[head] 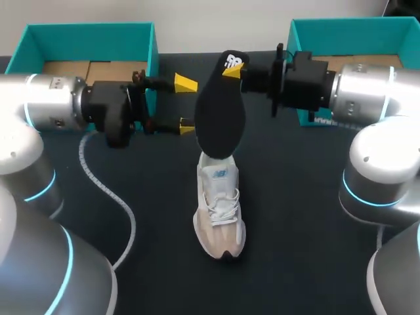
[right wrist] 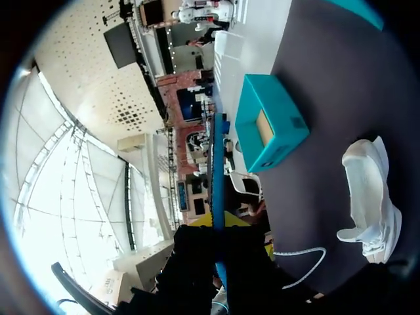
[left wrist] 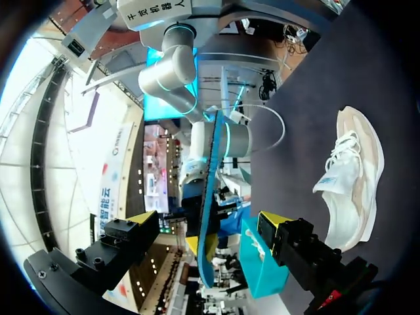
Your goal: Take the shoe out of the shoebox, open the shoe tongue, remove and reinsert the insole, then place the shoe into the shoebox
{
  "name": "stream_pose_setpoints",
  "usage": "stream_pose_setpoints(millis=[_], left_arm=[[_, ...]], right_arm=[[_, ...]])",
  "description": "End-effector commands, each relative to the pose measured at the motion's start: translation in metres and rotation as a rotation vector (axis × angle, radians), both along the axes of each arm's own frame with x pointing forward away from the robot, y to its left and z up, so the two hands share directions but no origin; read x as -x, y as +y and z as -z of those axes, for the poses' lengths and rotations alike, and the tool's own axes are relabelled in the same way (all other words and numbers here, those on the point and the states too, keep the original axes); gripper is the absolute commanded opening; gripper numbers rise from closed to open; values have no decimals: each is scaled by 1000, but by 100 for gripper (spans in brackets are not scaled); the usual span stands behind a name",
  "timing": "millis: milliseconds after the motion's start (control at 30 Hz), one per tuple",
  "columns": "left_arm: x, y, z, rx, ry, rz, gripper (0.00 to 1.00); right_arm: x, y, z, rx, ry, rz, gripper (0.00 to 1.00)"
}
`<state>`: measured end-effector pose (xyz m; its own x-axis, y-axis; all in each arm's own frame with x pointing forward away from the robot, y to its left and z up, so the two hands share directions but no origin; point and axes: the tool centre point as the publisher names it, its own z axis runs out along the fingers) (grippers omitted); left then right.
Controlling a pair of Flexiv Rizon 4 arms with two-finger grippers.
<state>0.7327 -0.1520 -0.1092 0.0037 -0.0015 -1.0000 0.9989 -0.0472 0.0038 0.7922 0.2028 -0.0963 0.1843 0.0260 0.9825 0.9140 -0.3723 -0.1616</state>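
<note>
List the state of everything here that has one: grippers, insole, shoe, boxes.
right gripper: shut on insole
left gripper: open, one finger either side of insole
insole: held up over shoe
shoe: standing on its sole, outside both boxes
left box: open
right box: open

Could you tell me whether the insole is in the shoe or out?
Out: the right gripper holds the insole up, clear of the shoe on the table.
</note>
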Motion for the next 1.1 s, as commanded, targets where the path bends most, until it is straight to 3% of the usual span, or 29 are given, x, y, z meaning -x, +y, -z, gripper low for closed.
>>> stream_pose_setpoints(millis=[33,533,567,600,700,733,767,900,1000,1033,1100], left_arm=[[2,-1,1,5,4,-32,100],[3,-19,8,4,-31,-42,98],[2,-20,9,6,-31,-42,91],[2,-21,10,6,-38,-38,78],[1,-22,11,7,-50,-36,63],[0,-23,12,6,-50,-37,62],[0,-23,12,5,-50,-36,50],[0,-24,12,10,-53,-34,41],[1,-24,13,8,-53,-31,24],[1,-24,13,7,-54,-30,4],[2,-23,14,7,-53,-27,0]], right_arm=[[0,4,-1,44,42,4,0],[-6,26,13,13,70,-46,0],[-5,27,13,8,67,-52,0],[-5,28,14,7,67,-53,0],[-3,31,14,5,72,-54,0],[-2,33,15,6,76,-57,0],[0,34,15,4,77,-60,0],[4,37,18,-5,83,-55,0],[6,39,19,-7,85,-52,0],[6,39,19,-8,85,-52,0],[6,40,20,-9,86,-51,0]])
